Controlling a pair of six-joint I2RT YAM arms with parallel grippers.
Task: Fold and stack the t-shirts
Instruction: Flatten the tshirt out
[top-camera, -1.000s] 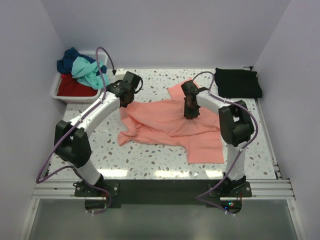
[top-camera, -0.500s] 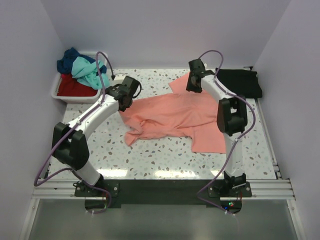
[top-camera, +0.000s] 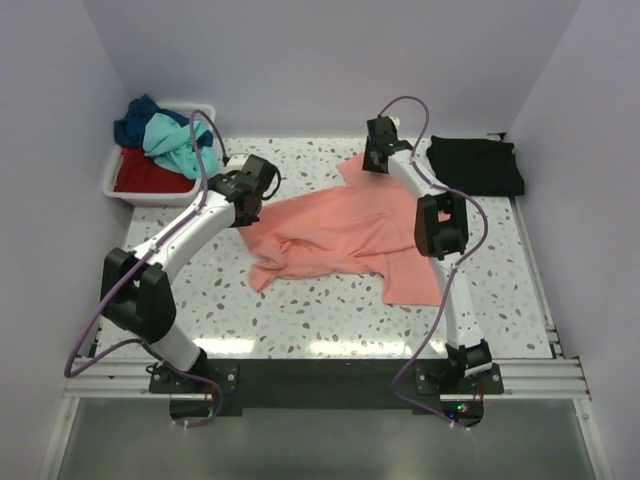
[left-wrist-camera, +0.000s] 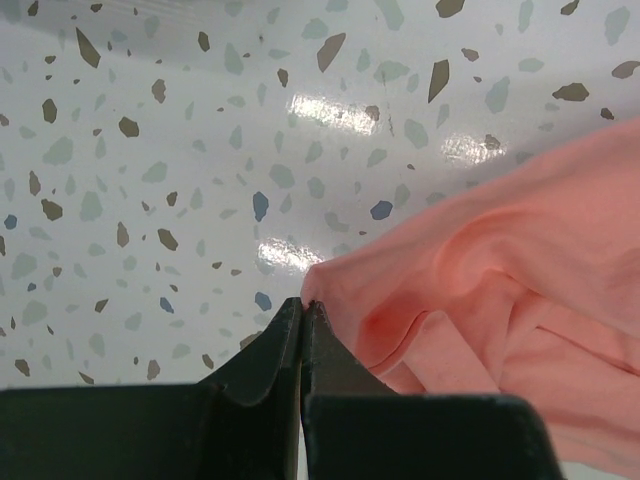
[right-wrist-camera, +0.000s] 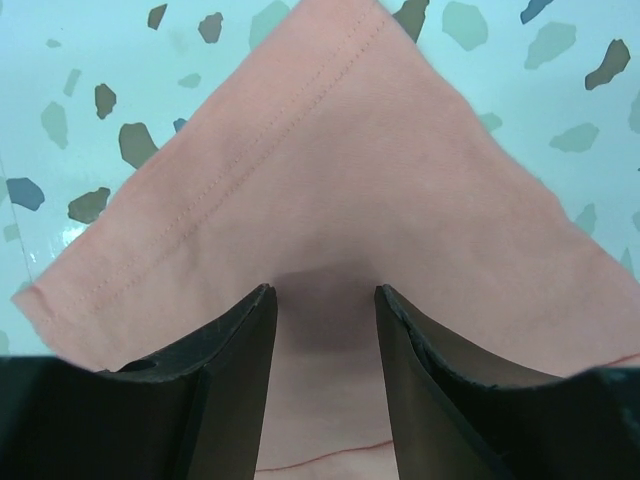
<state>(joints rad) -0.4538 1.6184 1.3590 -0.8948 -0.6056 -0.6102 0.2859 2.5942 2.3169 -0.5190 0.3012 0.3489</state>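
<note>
Pink shirt spread out, rumpled, at centre. Left gripper pinched tight on its left edge. Right gripper at its far corner, jaws apart, cloth showing between them. Black shirt folded, far right. Teal shirt, navy shirt and red shirt heaped in bin, far left.

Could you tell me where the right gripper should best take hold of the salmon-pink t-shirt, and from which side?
Probably the hemmed far corner of the salmon-pink t-shirt, from above: it lies flat on the table with free edges either side, directly under the open right gripper. The left gripper pinches the opposite edge.
</note>
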